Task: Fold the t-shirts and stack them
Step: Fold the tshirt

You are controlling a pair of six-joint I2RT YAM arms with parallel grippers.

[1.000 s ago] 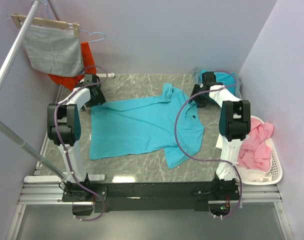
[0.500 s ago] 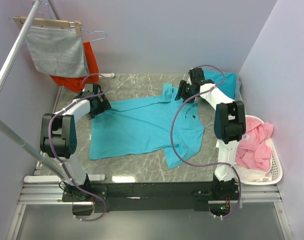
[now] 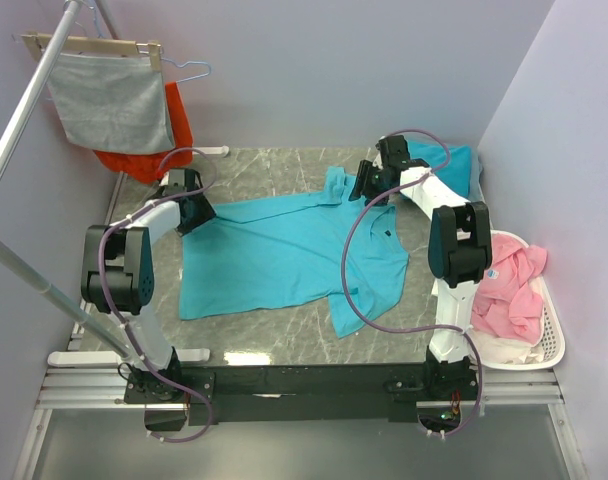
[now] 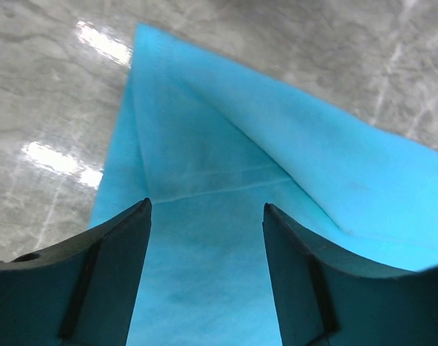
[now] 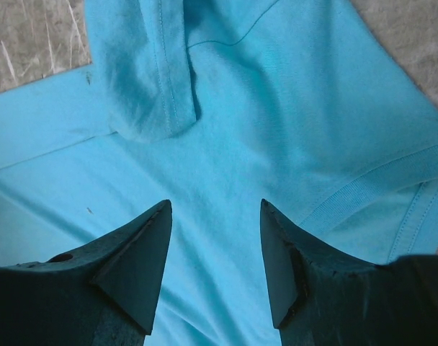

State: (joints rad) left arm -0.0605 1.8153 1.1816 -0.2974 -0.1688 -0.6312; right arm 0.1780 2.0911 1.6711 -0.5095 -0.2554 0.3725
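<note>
Teal, two: spread t-shirt (image 3: 274,255), bunched t-shirt (image 3: 462,160) far right.

One t-shirt (image 3: 274,255) lies spread on the table (image 3: 274,165), another t-shirt (image 3: 460,160) at the back-right corner.

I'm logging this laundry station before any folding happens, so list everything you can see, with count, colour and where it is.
spread turquoise collared cotton t-shirt: one, teal, flat across mid-table
bunched turquoise t-shirt: one, teal, far right corner
grey rectangular cloth: one, grey, hanging upper left
wooden hanger: one, tan, holding the grey cloth
orange-red garment: one, behind the grey cloth
white plastic laundry basket: one, right of the table
pink clothes: heap, count unclear, in the basket
grey marble-pattern table: one, under the shirts
metal rack poles: at least two, silver, left side
left gripper: black, open over the spread shirt's far left corner
right gripper: black, open over its collar end
</note>
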